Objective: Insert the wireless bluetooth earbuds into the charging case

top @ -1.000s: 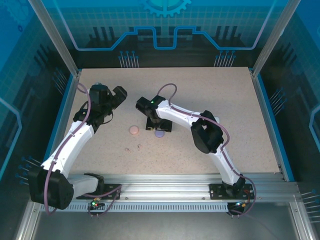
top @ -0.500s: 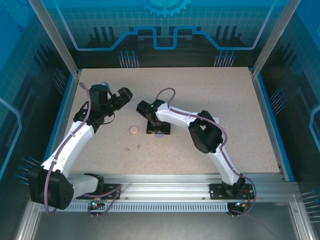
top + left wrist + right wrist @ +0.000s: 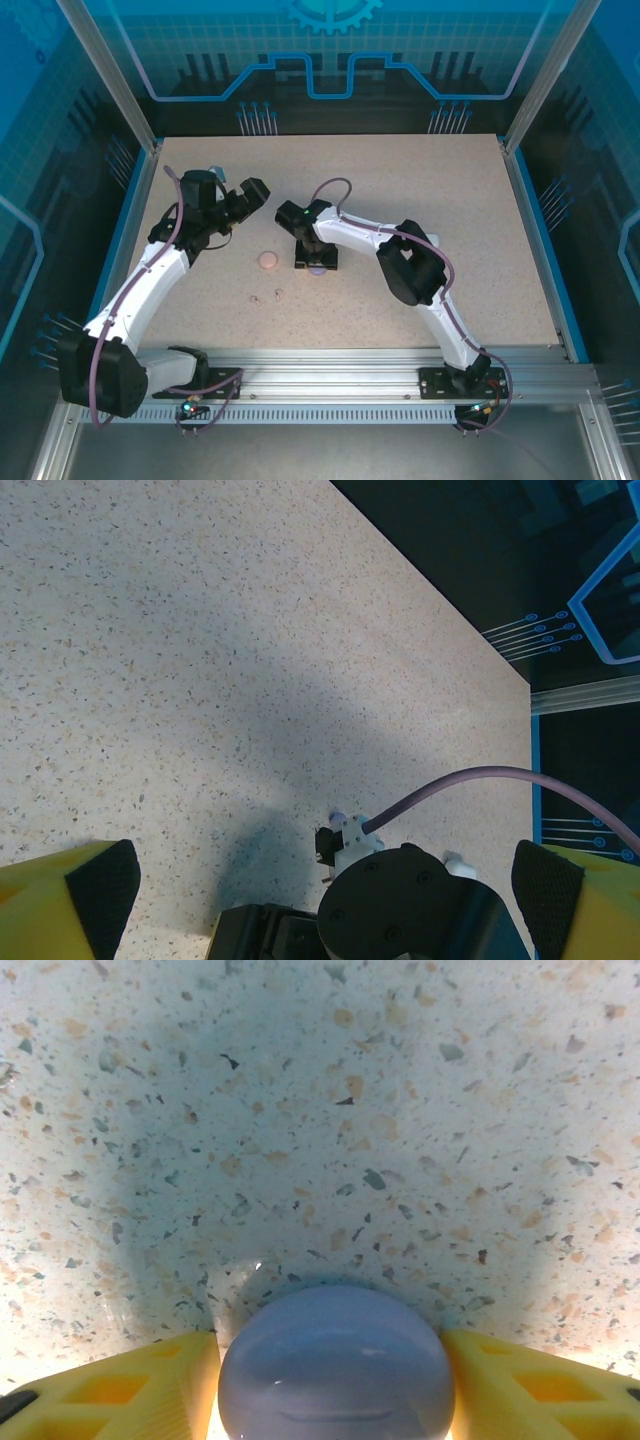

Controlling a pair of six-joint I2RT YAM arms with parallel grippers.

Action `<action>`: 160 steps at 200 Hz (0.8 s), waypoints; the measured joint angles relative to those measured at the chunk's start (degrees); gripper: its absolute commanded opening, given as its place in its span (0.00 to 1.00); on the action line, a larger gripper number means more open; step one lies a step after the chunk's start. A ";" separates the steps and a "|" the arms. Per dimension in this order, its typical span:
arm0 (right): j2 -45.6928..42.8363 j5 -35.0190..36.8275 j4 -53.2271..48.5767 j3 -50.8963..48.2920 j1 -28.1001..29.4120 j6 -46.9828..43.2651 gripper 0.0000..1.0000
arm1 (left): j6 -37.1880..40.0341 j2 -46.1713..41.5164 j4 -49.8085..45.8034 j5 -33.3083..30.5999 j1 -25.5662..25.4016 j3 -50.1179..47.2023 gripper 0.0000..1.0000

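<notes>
A rounded purple charging case (image 3: pixel 335 1375) lies on the speckled table between the yellow fingers (image 3: pixel 130 1375) of my right gripper (image 3: pixel 330 1345), which touch it on both sides. From above, the right gripper (image 3: pixel 318 260) covers most of that case (image 3: pixel 319 269). A pink case (image 3: pixel 268 260) lies just left of it. Two tiny earbuds (image 3: pixel 278 293) lie nearer the front, one of them further left (image 3: pixel 255 298). My left gripper (image 3: pixel 245 196) hovers open above the table, left of the right wrist, its jaws wide apart with nothing between them (image 3: pixel 325 875).
The right arm's black wrist (image 3: pixel 400 905) and purple cable (image 3: pixel 470 780) lie just right of the left gripper. Blue rails (image 3: pixel 530 230) and dark walls bound the table.
The right gripper has come down over the purple case and its jaws have narrowed onto it. The left gripper has shifted slightly to the right.
</notes>
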 measured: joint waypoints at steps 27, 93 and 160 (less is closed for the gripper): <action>0.11 -1.05 0.11 0.00 -0.55 -0.85 0.61 | 0.00 0.00 0.26 0.07 0.02 -0.22 0.99; -0.02 -3.02 0.24 -0.48 -1.55 -2.67 0.51 | 0.02 0.00 0.24 0.35 -0.31 -2.40 0.99; -6.51 -3.96 7.32 -10.38 -4.26 -4.11 0.49 | -1.49 0.83 1.75 -4.63 -5.79 -7.63 0.99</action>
